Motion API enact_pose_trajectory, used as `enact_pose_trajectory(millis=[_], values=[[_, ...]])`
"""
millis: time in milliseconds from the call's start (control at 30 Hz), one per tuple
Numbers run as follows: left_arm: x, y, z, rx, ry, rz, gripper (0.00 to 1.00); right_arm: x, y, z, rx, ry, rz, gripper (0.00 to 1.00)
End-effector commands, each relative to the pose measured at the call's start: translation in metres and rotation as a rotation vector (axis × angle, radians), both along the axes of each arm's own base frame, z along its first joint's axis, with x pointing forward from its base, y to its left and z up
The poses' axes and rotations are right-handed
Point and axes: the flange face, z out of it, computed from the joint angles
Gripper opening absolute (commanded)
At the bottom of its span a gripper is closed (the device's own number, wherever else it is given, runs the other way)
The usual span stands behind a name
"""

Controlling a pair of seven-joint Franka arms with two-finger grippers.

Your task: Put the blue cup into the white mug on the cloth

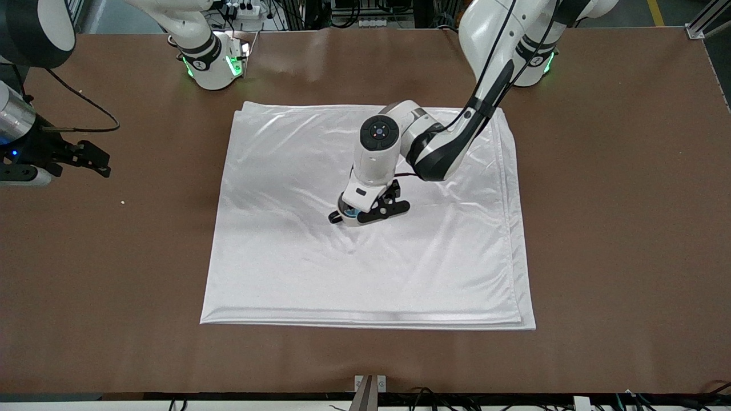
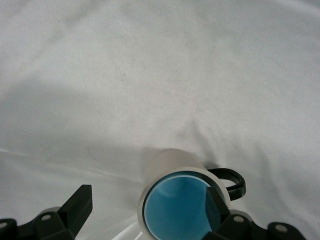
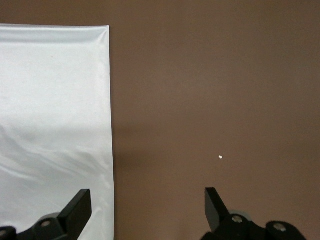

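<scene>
Left arm's reaching in from its base, hand [image 1: 368, 212] down low over the middle of the cloth [image 1: 297, 257], right on top of the white mug [image 2: 172, 165]. Blue cup [image 2: 177, 212] is sitting inside the mug, bright blue inside showing, cream rim ringing it all the way round. Mug's upright on the cloth, small black handle [image 2: 231, 181] sticking out one side. In the left wrist view the fingers [image 2: 79, 206] are spread wide, one well clear of the mug, the other just over the cup's rim, so the left hand's open, gripping nothing.

Cloth's spread flat on the brown tabletop [image 1: 617, 228], soft wrinkles across it, folded edge toward the front cam.

Right arm's waiting off at its own end of the tabletop, hand [image 1: 94, 157] up over bare brown surface, well apart from the cloth. Right wrist view shows its fingers [image 3: 77, 207] wide apart too, open, empty, w/ the cloth's edge under one side and a tiny white speck [image 3: 220, 157] on the tabletop.
</scene>
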Motion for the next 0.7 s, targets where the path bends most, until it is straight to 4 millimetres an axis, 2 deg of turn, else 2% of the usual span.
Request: enact_pose_trajectory(millis=[0, 200, 467, 567, 667], values=[[0.022, 0.03, 0.024, 0.056, -0.058, 0.022, 1.0, -0.003, 0.006, 0.012, 0.022, -0.027, -0.057, 1.0], [0.059, 0.078, 0.039, 0.073, -0.084, -0.024, 1.0, 0.005, 0.014, 0.018, 0.027, -0.044, -0.095, 1.0], [0.096, 0.143, 0.053, 0.108, -0.078, -0.096, 1.0, 0.017, 0.019, 0.023, 0.03, -0.049, -0.093, 1.0], [0.111, 0.176, 0.055, 0.136, -0.054, -0.152, 1.0, 0.02, 0.02, 0.024, 0.031, -0.044, -0.09, 1.0], [0.127, 0.218, 0.064, 0.156, -0.034, -0.204, 1.0, 0.021, 0.021, 0.022, 0.031, -0.041, -0.09, 1.0]])
